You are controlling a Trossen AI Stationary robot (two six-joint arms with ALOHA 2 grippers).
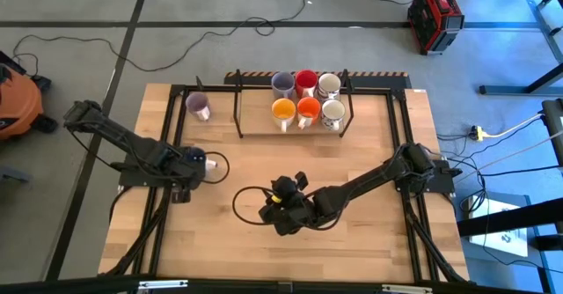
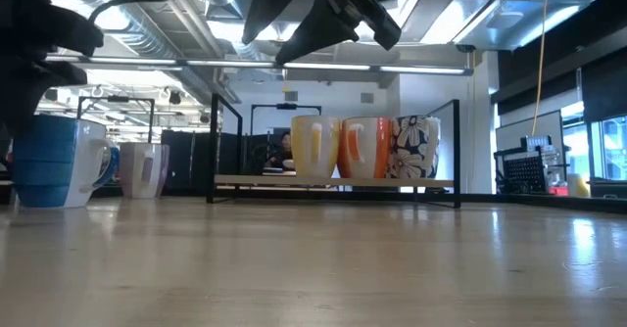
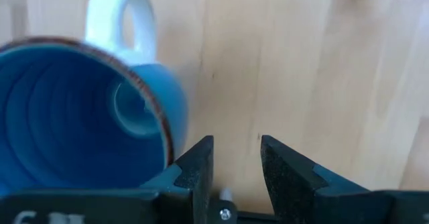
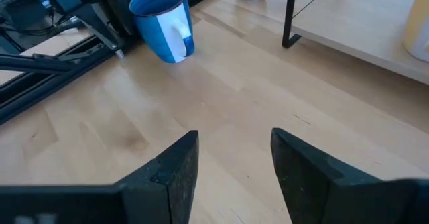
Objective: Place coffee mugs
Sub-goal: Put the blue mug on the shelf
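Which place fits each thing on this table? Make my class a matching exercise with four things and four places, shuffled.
Things:
1 blue mug
2 red mug
3 orange mug
4 right pincer

Places:
A rack, far row, middle
B over the middle of the table, open and empty
C standing on the table beside the left pincer
D rack, near row, middle

Pairs: 1-C, 2-A, 3-D, 4-B
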